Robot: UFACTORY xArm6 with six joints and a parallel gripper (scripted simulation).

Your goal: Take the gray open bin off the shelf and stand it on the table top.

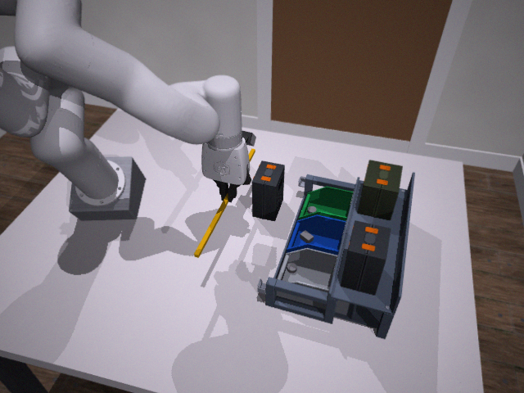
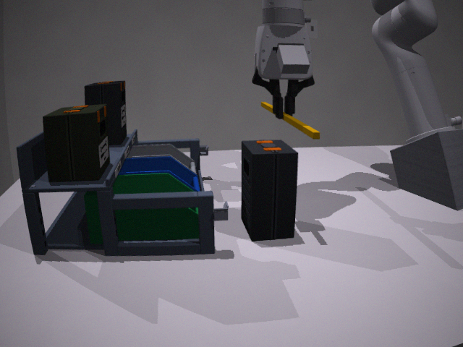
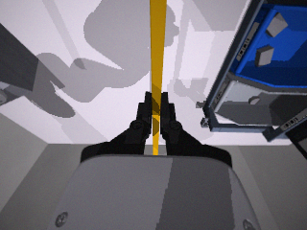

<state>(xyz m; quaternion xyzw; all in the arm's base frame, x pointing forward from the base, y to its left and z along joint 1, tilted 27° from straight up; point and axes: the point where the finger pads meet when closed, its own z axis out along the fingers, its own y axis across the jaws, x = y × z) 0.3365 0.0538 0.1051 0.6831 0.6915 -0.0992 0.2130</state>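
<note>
My gripper (image 1: 228, 198) (image 2: 283, 112) (image 3: 156, 101) is shut on a long yellow bar (image 1: 211, 230) (image 2: 301, 125) (image 3: 158, 29) and holds it level, high above the table. The gray bin (image 1: 315, 264) (image 2: 160, 150) (image 3: 240, 98) sits in the lower level of the shelf (image 1: 300, 288) (image 2: 153, 200) (image 3: 240, 128), at the end nearest the top camera. A small round part shows in it. The blue bin (image 1: 323, 228) (image 2: 149, 164) (image 3: 297, 38) is beside it in the middle, and the green bin (image 1: 332, 198) (image 2: 157, 224) is at the far end. All open fronts face the arm's side.
A tall black case (image 1: 267, 194) (image 2: 267, 194) stands on the table between the gripper and the shelf's green-bin end. An olive case (image 1: 378, 190) (image 2: 74, 145) and another black case (image 1: 366, 262) (image 2: 113, 116) stand on the upper deck. Small brackets (image 1: 260, 287) (image 2: 221, 212) (image 3: 204, 122) project from the front posts.
</note>
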